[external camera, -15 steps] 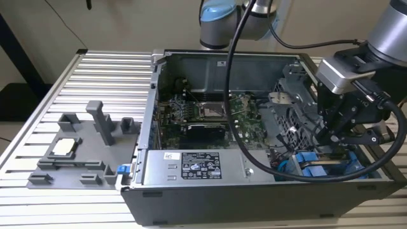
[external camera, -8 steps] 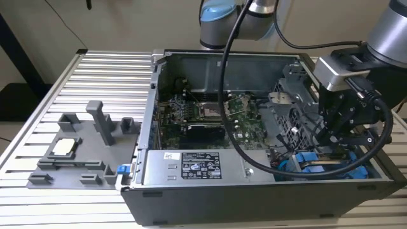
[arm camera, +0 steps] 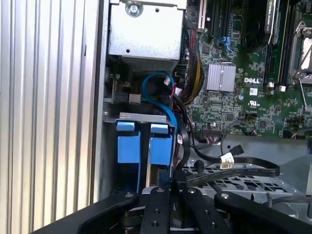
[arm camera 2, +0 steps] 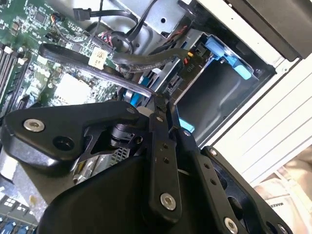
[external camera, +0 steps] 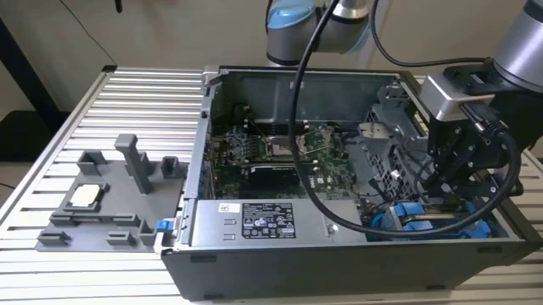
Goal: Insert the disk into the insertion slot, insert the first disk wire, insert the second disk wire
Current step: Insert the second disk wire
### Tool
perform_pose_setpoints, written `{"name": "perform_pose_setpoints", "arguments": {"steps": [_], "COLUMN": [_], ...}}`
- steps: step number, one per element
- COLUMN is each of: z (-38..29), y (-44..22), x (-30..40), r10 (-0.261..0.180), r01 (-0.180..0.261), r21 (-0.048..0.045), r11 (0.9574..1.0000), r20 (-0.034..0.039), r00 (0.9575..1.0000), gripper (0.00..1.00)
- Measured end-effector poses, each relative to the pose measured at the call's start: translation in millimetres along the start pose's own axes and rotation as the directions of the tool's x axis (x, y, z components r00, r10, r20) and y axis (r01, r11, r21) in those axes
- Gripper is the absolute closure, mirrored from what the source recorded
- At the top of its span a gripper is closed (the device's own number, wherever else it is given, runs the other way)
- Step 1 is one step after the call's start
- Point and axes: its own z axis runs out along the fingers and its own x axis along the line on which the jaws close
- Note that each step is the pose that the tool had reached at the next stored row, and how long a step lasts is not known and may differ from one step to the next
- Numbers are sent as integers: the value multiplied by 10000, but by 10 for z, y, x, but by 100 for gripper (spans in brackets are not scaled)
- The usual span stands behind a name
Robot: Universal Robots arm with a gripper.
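The disk (arm camera: 161,148), in its blue carrier, stands on edge in the insertion slot (arm camera: 144,117) of the grey drive cage (external camera: 392,159), beside another blue-tabbed carrier (arm camera: 128,146). My gripper (arm camera: 170,189) is at the disk's near end with its black fingers (arm camera: 156,200) closed on the end of a black cable. In the exterior view the gripper (external camera: 443,198) reaches down into the case's front corner at the exterior view's right, over the blue carriers (external camera: 407,213). In the second wrist view its fingertips (arm camera 2: 158,105) meet at a blue edge (arm camera 2: 132,96). A blue cable (arm camera: 155,80) and a black cable with a pale-tagged plug (arm camera: 229,158) lie loose nearby.
The open computer case (external camera: 254,254) rests on a slotted aluminium table (external camera: 136,95). Its motherboard (external camera: 280,152) and power supply (external camera: 254,219) lie inside. A grey fixture plate (external camera: 102,203) sits at the exterior view's left. The arm's thick black hose (external camera: 306,159) hangs across the case.
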Motion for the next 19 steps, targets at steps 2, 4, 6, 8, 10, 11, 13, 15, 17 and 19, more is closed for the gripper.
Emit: {"name": "perform_pose_setpoints", "arguments": {"steps": [2, 4, 6, 8, 10, 11, 13, 15, 17, 19], "z": [0, -2, 3, 10, 13, 13, 16, 19, 24, 34], "y": [-7, -13, -13, -13, -21, -33, -63, -102, -125, -137], "x": [24, 47, 51, 52, 53, 54, 58, 67, 79, 87], "r10": [10, 20, 132, 303, 330, 333, 343, 351, 353, 360], "r01": [-10, -20, -132, -303, -329, -331, -335, -338, -339, -344], "r21": [-40, -72, -70, -63, -87, -147, -292, -405, -430, -454], "r11": [10000, 10000, 9999, 9995, 9994, 9993, 9990, 9986, 9985, 9984], "r20": [2, 4, 6, 29, 96, 153, 263, 314, 318, 338], "r00": [10000, 10000, 9999, 9995, 9994, 9993, 9991, 9989, 9989, 9988], "gripper": [84, 84, 84, 84, 84, 84, 84, 84, 84, 84]}}
